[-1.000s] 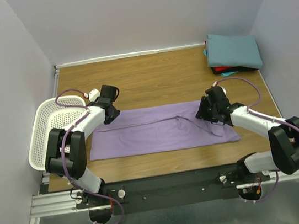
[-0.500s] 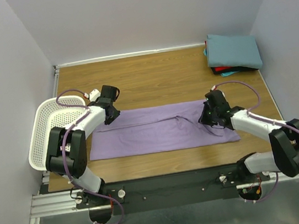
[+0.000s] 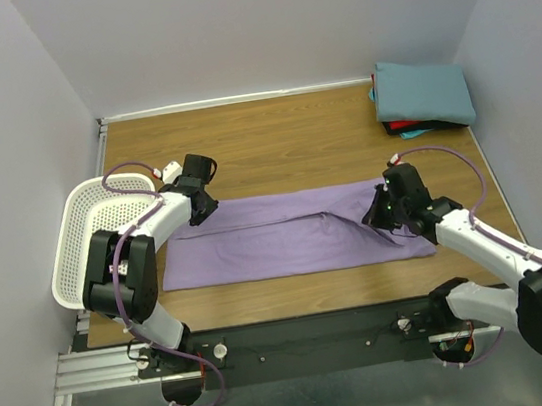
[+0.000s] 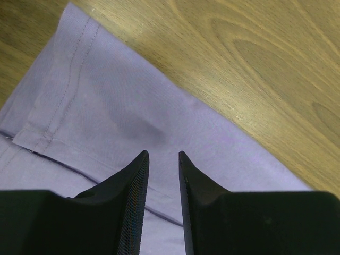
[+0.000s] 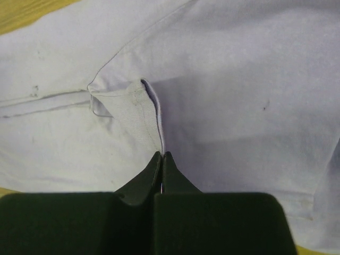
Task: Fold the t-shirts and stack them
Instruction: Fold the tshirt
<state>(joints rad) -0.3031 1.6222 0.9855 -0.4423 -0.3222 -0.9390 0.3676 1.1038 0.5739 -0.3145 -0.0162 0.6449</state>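
The right pincer (image 5: pixel 161 157) is pinching a raised fold of the lavender t-shirt (image 3: pixel 267 244), which is lying spread on the table (image 3: pixel 283 146) beneath it. The left pincer (image 4: pixel 163 157) is hanging with its fingers spread, the shirt's plain cloth just under its tips.

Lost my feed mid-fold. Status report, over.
Right gripper shut, pinching a fold of the lavender shirt. Left gripper open over the shirt's other end. Shirt lies flat in a long strip. Nothing blocking it.
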